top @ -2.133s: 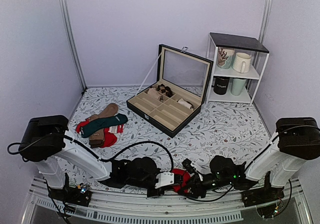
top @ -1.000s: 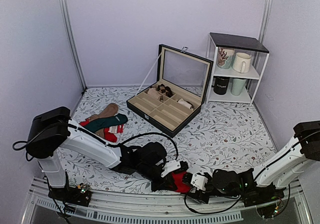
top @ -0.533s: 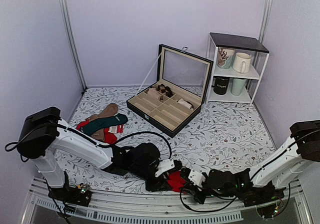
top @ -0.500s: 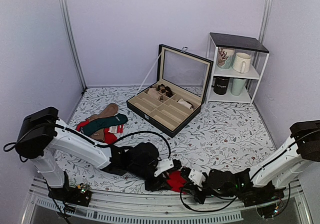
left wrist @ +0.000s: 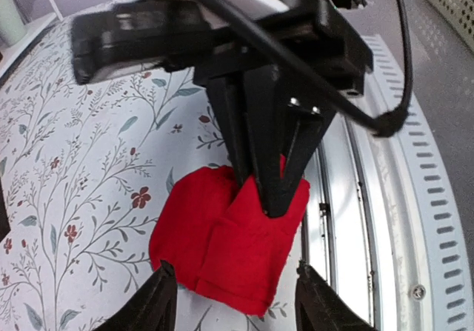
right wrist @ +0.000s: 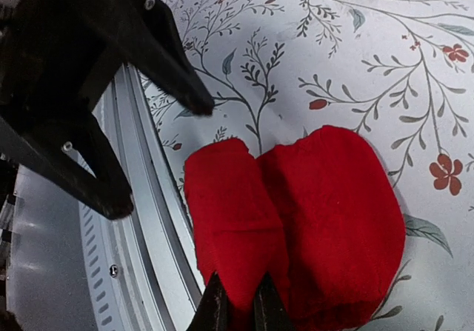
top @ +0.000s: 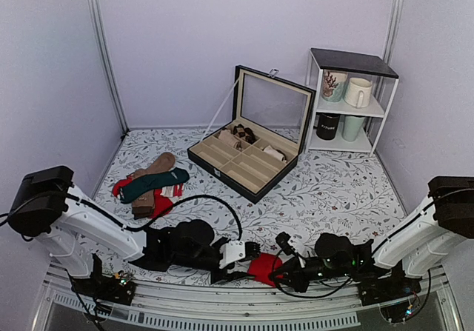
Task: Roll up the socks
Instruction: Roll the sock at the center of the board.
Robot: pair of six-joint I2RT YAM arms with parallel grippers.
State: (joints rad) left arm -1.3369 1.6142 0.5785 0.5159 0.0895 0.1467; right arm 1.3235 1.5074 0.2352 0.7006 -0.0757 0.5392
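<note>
Fuzzy red socks (right wrist: 318, 198) folded squarish, R gripper (right wrist: 238, 305) pinching edge.

Pale lilac walls (top: 185, 42) enclosed a white floral-patterned tabletop (top: 333, 186); a white metal shelf with a black top (top: 352, 62) stood at upper right.

This is a robot test booth in a lab. Bare lilac walls (top: 185, 42) meet aluminium posts (top: 104, 57). The left arm (top: 96, 223) and right arm (top: 415, 231), trailing black cables, are bolted to a metal rail (top: 222, 312) along the near edge of the desk (top: 333, 183). On its floral cover, a compartment box (top: 252, 149) and a white rack (top: 352, 61) of mugs (top: 358, 92) stand towards the far edge.
</note>
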